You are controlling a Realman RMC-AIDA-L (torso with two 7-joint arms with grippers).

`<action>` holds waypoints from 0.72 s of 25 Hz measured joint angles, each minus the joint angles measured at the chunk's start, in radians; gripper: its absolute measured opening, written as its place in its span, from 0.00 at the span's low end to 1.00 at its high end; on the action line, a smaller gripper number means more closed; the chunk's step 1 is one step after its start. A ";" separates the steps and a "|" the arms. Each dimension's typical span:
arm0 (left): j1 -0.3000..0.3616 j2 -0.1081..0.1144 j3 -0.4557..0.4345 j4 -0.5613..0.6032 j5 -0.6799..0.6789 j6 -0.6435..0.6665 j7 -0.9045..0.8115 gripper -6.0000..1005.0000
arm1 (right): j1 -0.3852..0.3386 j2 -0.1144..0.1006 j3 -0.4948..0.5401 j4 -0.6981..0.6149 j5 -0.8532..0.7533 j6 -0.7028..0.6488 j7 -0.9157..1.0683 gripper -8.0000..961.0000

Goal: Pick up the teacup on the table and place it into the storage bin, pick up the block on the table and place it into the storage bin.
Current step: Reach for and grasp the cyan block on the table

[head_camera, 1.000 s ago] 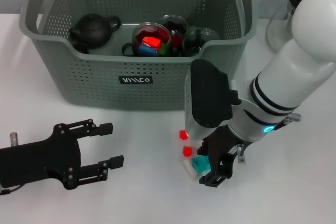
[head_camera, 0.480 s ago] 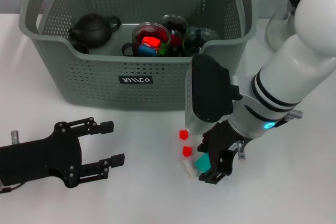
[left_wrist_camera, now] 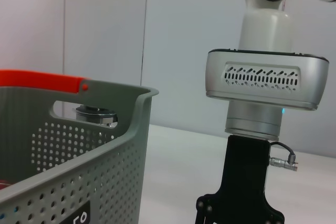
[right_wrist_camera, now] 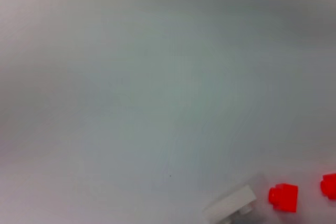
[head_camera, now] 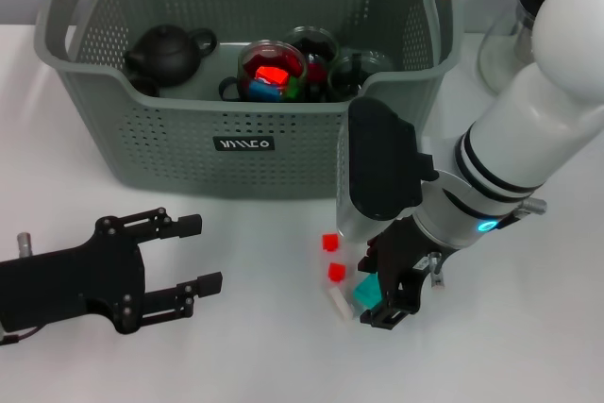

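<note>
1. Right hand [head_camera: 382,301] is low over the surface [head_camera: 255,346], in front of the storage bin [head_camera: 189,153]. Its jaws are open by the teal block [head_camera: 366,292], though the fingers partly hide it.
2. Bin lies up and back from that hand, toward the robot's left; the lift must clear the near wall.
3. Left hand [head_camera: 184,261] sits open and empty above the surface, well apart from the blocks.
4. Two red blocks [head_camera: 330,257] and a white block [head_camera: 340,302] lie just beside the right hand.
5. The bin already holds cups and a dark teapot [head_camera: 170,52].
6. Right wrist view shows the red and white blocks on the surface, not the teal one or the fingers.
</note>
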 joint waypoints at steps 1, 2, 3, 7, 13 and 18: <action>0.000 0.000 0.000 0.000 0.000 -0.002 0.000 0.70 | 0.000 0.000 0.001 0.000 0.000 0.002 0.001 0.71; 0.000 0.000 0.000 0.000 0.000 -0.003 0.000 0.70 | -0.001 0.000 0.003 0.001 0.000 0.003 0.003 0.71; 0.000 0.000 0.000 0.000 0.000 -0.004 0.000 0.70 | -0.001 0.000 0.006 0.001 0.000 0.004 0.004 0.71; 0.001 0.000 0.000 -0.008 0.000 -0.006 0.000 0.70 | -0.002 0.000 0.011 0.005 0.000 0.005 0.006 0.71; 0.005 0.000 0.000 -0.011 0.000 -0.006 0.000 0.70 | -0.006 -0.001 0.041 -0.005 0.000 -0.007 0.010 0.71; 0.005 0.000 0.000 -0.011 0.000 -0.006 0.000 0.70 | -0.006 -0.001 0.061 -0.009 -0.008 -0.020 0.028 0.71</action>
